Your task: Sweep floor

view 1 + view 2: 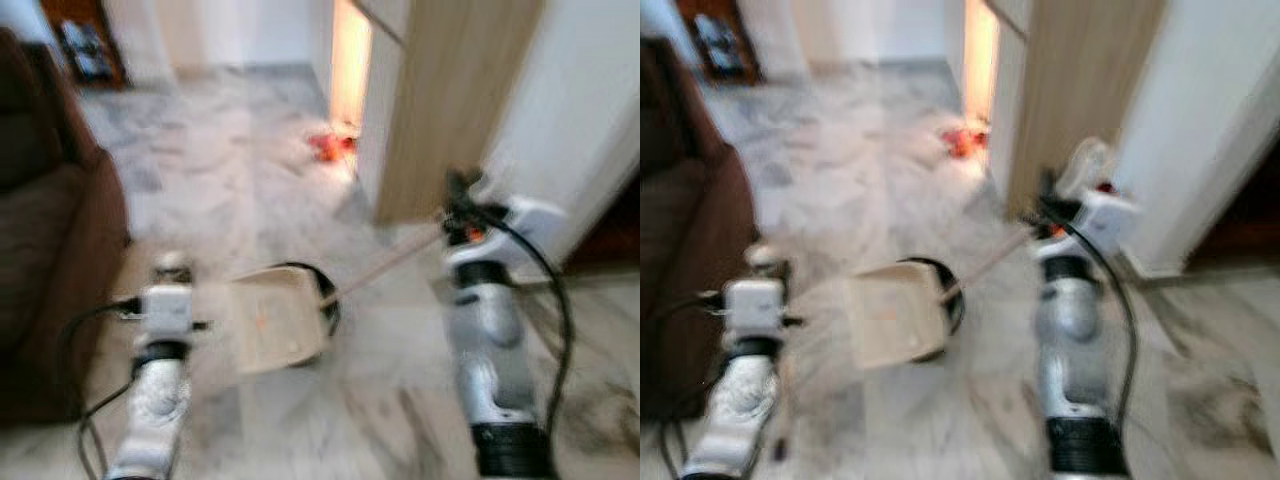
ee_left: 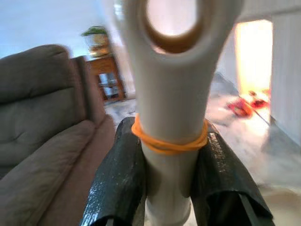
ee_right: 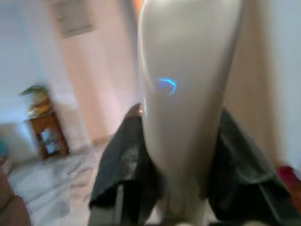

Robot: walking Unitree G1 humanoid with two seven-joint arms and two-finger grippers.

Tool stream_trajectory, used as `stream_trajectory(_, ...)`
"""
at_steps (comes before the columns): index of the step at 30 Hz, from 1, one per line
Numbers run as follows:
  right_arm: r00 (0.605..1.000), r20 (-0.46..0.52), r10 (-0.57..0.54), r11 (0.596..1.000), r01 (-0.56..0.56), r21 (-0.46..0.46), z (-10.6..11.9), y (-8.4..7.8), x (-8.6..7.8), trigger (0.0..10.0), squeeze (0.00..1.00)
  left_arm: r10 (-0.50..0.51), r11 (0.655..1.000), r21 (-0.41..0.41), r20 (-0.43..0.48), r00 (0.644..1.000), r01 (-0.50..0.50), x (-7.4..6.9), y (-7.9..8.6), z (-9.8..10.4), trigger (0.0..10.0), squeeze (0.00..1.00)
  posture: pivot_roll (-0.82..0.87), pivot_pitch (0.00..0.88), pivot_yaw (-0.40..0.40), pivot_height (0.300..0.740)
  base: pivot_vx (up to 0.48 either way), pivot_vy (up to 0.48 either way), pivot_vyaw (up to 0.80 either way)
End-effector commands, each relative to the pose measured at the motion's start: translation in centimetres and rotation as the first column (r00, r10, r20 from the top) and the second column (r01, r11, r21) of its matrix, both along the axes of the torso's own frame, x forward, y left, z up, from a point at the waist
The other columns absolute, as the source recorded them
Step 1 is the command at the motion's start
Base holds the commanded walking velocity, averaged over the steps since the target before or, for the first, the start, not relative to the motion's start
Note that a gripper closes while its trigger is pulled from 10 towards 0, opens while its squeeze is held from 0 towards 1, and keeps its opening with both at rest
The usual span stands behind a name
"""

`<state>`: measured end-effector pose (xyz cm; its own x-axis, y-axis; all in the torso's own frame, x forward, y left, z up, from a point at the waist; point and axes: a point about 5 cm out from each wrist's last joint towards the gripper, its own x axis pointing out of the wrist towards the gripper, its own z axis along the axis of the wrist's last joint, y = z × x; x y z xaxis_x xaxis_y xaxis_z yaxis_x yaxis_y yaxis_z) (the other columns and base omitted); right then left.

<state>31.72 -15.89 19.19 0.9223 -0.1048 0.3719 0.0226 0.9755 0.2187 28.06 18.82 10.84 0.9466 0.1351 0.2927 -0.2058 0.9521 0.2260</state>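
Left eye view: dustpan (image 1: 272,318) with orange speck, handles clamped in both grippers.

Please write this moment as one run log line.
left gripper: shut on broom handle | right gripper: shut on dustpan handle | dustpan: over marble floor | views: blurred

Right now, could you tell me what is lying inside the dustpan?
A small orange speck lies in the pale dustpan, held by the right pincer. The blur hides any finer dust, and the pan covers the floor and part of a dark ring beneath.
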Motion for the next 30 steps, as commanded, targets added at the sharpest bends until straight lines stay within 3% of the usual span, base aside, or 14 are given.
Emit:
stream_trajectory(1,0.994,0.089,0.063,0.997,-0.067,0.039,1.8,1.7,-0.1,10.0,0.0,0.038,0.998,0.043,0.02,0.999,-0.039,-0.1,1.3,0.5,10.0,0.0,0.12,0.0,-0.027,0.74,0.375,0.0,0.41)
stream_trajectory(15,0.992,0.101,0.078,0.995,-0.084,0.06,2.1,1.8,0.0,10.0,0.0,0.039,0.998,0.038,0.029,0.999,-0.04,-0.1,1.3,0.7,10.0,0.0,0.12,0.0,-0.031,0.74,0.373,0.0,0.0)
stream_trajectory(23,0.978,0.185,0.094,0.989,-0.113,0.096,3.9,1.9,-0.2,10.0,0.0,0.053,0.998,0.021,0.048,0.997,-0.054,0.1,1.4,1.1,10.0,0.0,0.12,0.0,-0.034,0.74,0.374,0.0,0.0)
stream_trajectory(30,0.975,0.197,0.1,0.988,-0.121,0.094,4.3,2.0,-0.2,10.0,0.0,0.052,0.998,0.016,0.05,0.997,-0.053,0.1,1.4,1.1,10.0,0.0,0.12,0.0,-0.036,0.74,0.374,0.0,0.0)
